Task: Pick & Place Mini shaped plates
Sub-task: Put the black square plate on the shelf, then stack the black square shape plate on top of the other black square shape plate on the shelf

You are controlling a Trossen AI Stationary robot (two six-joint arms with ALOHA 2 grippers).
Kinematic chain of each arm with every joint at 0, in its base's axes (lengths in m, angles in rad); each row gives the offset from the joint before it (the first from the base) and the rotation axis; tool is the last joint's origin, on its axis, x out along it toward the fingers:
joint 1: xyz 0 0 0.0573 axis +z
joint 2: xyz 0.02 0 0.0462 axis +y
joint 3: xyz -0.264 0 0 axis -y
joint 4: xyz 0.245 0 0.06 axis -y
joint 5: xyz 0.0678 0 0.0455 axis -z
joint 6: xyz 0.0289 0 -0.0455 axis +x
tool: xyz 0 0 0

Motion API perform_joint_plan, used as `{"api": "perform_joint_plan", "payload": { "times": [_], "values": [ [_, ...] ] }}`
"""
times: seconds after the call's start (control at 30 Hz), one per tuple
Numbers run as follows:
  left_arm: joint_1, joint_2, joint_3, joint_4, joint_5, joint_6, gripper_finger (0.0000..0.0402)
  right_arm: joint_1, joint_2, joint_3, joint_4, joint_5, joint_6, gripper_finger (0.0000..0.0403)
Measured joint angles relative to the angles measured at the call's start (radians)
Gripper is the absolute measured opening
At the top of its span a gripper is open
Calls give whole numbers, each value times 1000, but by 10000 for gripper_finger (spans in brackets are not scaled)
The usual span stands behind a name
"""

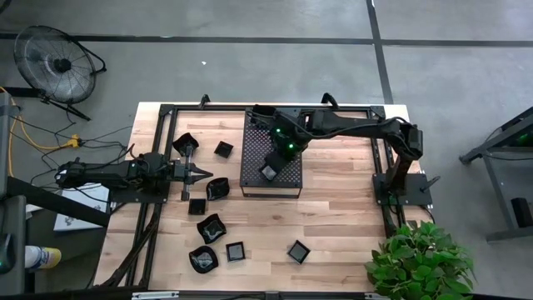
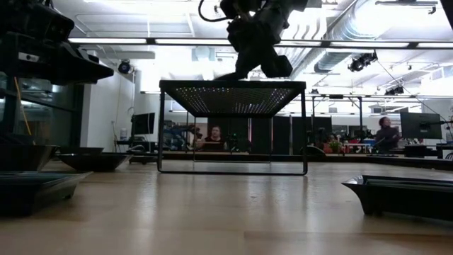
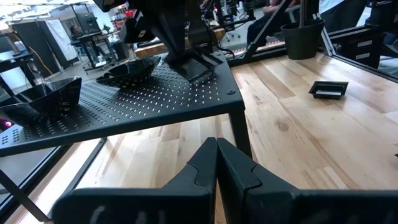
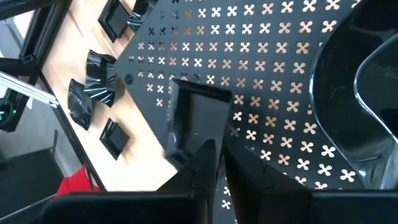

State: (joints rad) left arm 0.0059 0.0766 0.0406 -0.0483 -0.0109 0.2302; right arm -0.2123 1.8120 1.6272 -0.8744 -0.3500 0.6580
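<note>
Lying under right end effector (image 4: pixel 214 152): square plate (image 4: pixel 196 121)

No readable text, labels, brands or numbers on anything in view.

The right arm reaches across over the large black perforated rectangular tray (image 1: pixel 271 162), its right gripper (image 1: pixel 268 171) low above the tray's near edge, fingers nearly together. The left arm lies beside the tray, left gripper (image 1: pixel 202 172) pointing toward it, fingers pressed together.
</note>
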Motion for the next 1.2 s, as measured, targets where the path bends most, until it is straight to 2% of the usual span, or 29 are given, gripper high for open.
{"api": "perform_joint_plan", "payload": {
  "times": [0.3, 0.47, 0.6, 0.8, 0.97, 1.2],
  "values": [
    [0, 0, 0, 0, 0, 0, 1, -8, 8, -1, 4, 0, -15, 54],
    [0, 0, 0, 0, 0, 0, 1, -10, -11, 0, -10, 1, -65, 70],
    [0, 0, 0, 0, 0, 0, 1, 29, -63, 2, -90, 21, -146, 84],
    [0, 0, 0, 0, 0, 0, 1, 176, -147, 2, -307, 215, -161, 94],
    [0, 0, 0, 0, 0, 0, 1, 349, -206, -15, -415, 357, -44, 95],
    [0, 0, 0, 0, 0, 0, 1, 546, -255, -159, -359, 345, 158, 94]
  ]
}}
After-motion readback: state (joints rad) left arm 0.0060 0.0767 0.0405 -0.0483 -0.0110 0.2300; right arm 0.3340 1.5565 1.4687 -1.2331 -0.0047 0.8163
